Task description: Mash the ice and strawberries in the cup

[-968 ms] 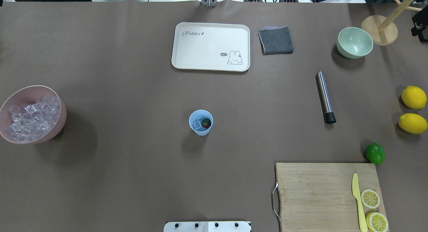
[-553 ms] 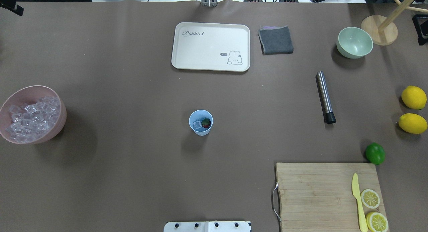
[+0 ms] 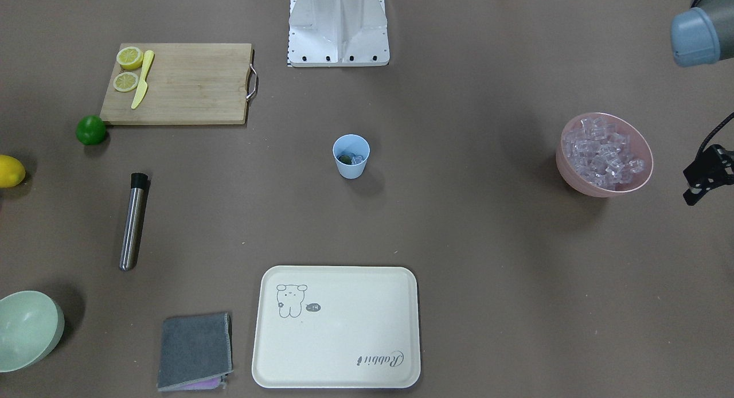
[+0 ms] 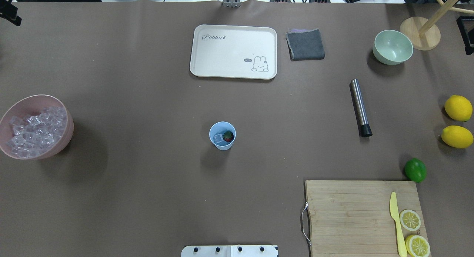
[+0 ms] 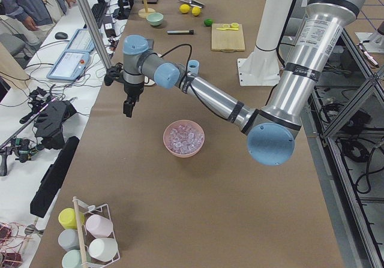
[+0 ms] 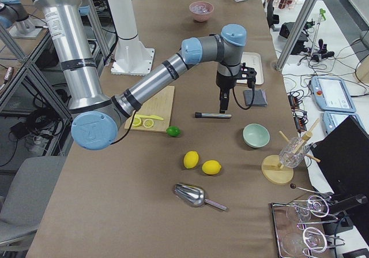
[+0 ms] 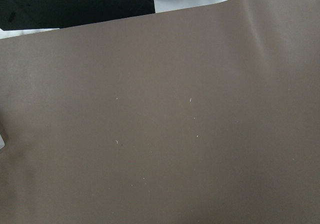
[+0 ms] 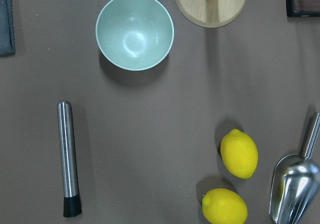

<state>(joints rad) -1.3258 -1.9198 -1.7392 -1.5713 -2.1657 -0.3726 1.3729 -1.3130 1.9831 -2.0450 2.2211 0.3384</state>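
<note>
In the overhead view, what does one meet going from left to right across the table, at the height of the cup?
pink bowl → cup → muddler → lemon

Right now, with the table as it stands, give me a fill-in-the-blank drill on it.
The cup holds an ice cube and a ____.
The other ice fills a bowl coloured ____.
On the cutting board a yellow knife lies beside ____ lemon slices.
Missing words: strawberry, pink, two.
</note>
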